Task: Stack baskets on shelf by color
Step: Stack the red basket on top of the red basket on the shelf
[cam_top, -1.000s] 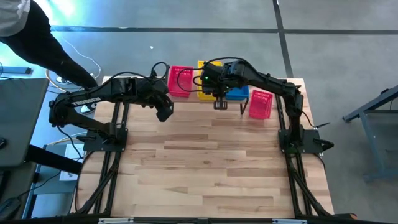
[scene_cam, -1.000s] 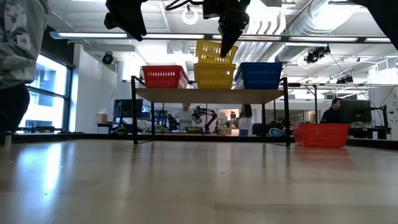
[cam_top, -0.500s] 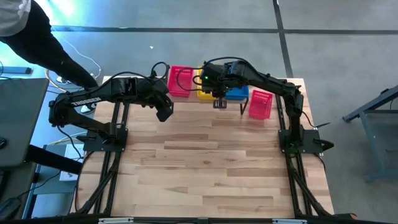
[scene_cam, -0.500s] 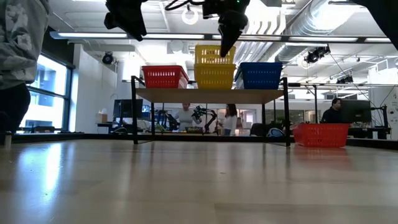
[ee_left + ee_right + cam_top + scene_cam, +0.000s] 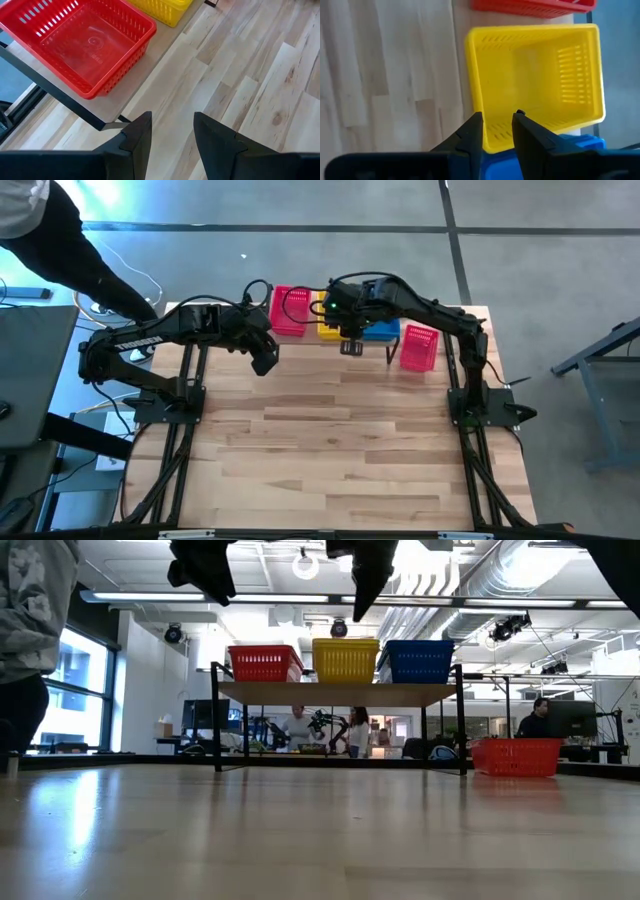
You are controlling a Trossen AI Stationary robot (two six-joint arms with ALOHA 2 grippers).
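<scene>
The shelf [image 5: 340,693] carries a red basket [image 5: 265,662], a yellow basket [image 5: 345,660] and a blue basket [image 5: 418,660] side by side, each resting on its base. Another red basket [image 5: 418,348] stands on the table to the right of the shelf. My right gripper [image 5: 497,127] is open and hangs just above the near wall of the yellow basket [image 5: 535,75], clear of it in the low view. My left gripper [image 5: 172,132] is open above the table, in front of the shelf's left end, near the red basket [image 5: 85,45].
The wooden tabletop [image 5: 330,450] stretches wide in front of the shelf. A person [image 5: 25,630] stands past the table's left side. The shelf's black legs [image 5: 215,720] stand at the far part of the table. More people sit in the room behind.
The upper yellow basket, held tilted above the yellow one on the shelf a second ago, levelled out and then dropped into the lower one, so that a single yellow height shows now. My right gripper has let go of it and stands slightly higher. My left arm kept still.
</scene>
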